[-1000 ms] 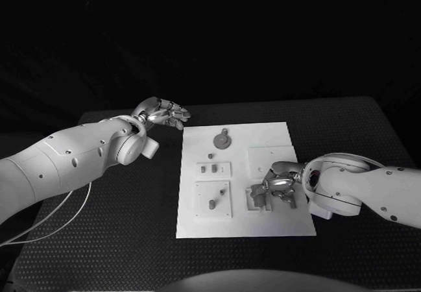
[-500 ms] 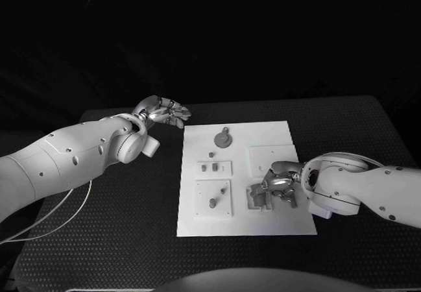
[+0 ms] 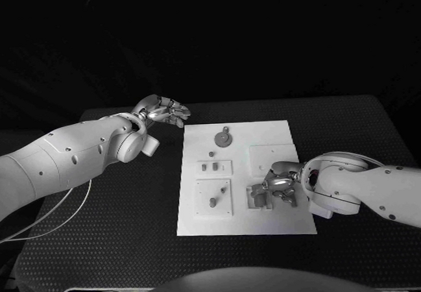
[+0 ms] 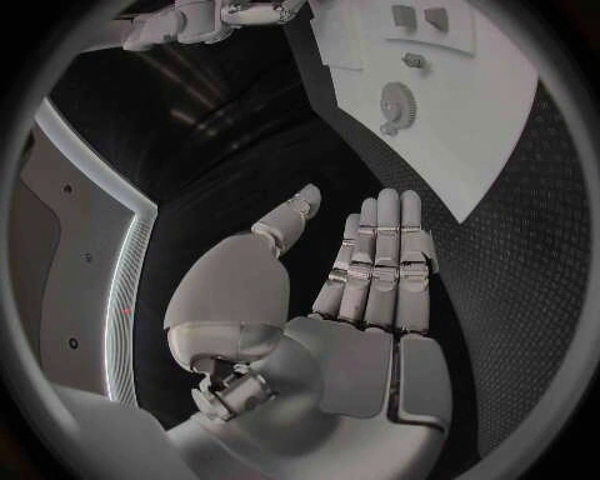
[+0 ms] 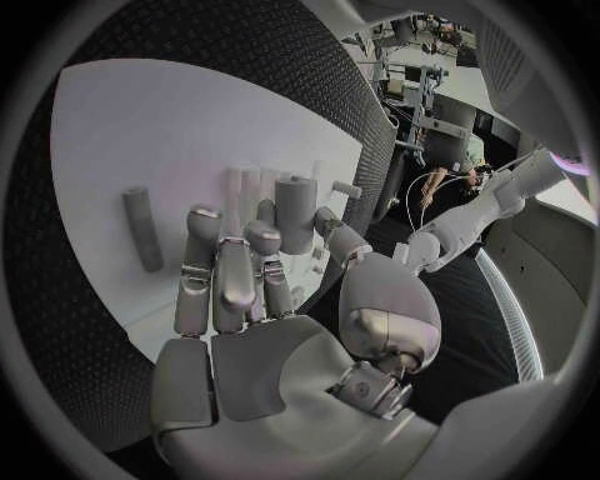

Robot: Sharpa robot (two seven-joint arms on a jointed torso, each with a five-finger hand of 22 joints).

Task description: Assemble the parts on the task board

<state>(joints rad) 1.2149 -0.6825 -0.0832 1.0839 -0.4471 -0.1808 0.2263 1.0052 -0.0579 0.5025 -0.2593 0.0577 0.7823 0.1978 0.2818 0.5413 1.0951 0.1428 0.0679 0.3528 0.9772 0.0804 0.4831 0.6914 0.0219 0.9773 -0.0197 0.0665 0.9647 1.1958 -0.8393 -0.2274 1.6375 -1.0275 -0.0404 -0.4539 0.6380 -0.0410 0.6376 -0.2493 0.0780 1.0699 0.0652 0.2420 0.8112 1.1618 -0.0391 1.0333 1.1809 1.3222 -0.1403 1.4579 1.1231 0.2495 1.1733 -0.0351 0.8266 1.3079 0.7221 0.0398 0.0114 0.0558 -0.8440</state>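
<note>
Right silver hand (image 3: 280, 184) on white rectangular task board (image 3: 241, 216), fingers apparently pinching an upright grey cylindrical part (image 5: 295, 213). Left silver hand (image 3: 162, 112) spread, holding nothing, above black desk (image 3: 110, 209).

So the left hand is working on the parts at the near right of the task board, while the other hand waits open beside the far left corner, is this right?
Not quite: the hands are swapped. In the head view the right hand is at the parts on the near right of the task board, and the left hand waits open off its far left corner. The left wrist view shows that hand empty.
</note>
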